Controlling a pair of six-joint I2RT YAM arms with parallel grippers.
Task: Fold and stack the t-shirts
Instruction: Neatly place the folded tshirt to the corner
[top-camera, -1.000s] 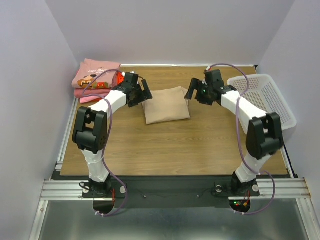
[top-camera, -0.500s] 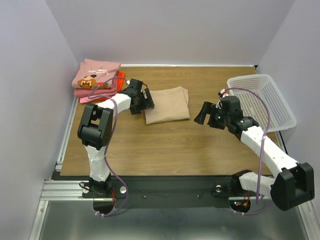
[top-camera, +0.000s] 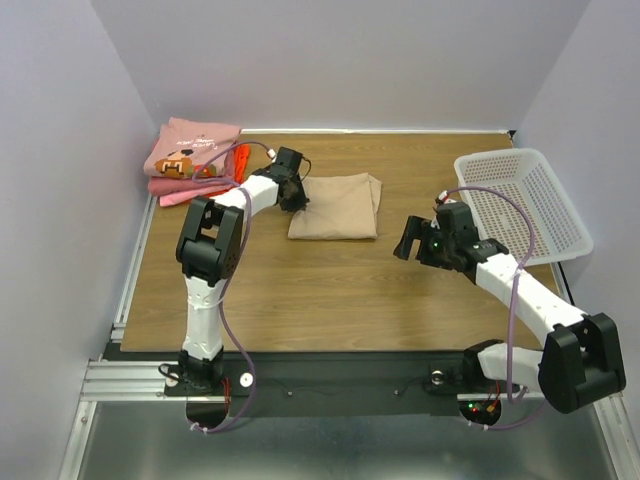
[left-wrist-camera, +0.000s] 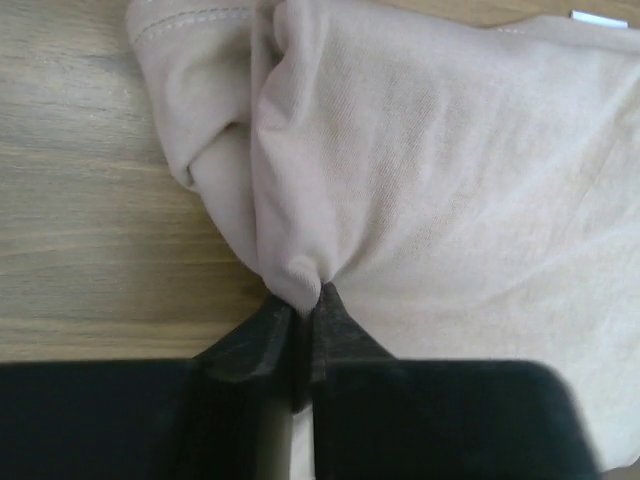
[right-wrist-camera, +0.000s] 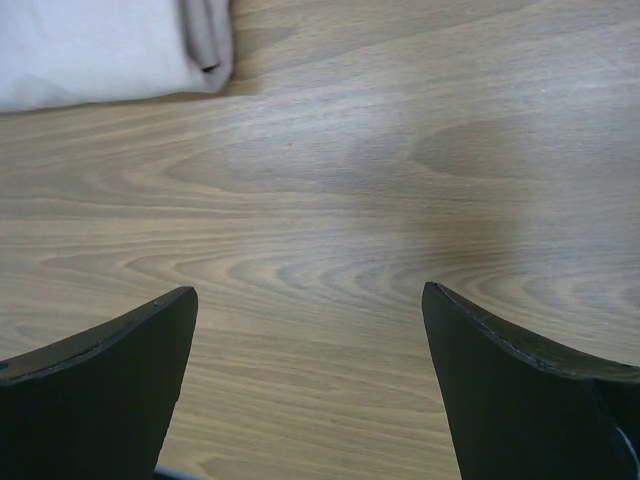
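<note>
left end effector (left-wrist-camera: 305, 298) low, pinching tan t-shirt (left-wrist-camera: 450, 180) | right end effector (right-wrist-camera: 309, 292) hovering, spread

Folded shirt (top-camera: 335, 206) lies between shirt stack (top-camera: 190, 160) and basket (top-camera: 500, 158).

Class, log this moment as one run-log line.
left gripper: shut on tan shirt | right gripper: open, empty | shirt stack: back-left corner

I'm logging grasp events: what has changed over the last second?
The right gripper drew back from the tan shirt's right edge toward the near side and now hangs open over the table. The left gripper kept to the shirt's left edge and is now shut on a pinch of cloth. The shirt turned slightly; the pink stack and the basket stayed put.
</note>
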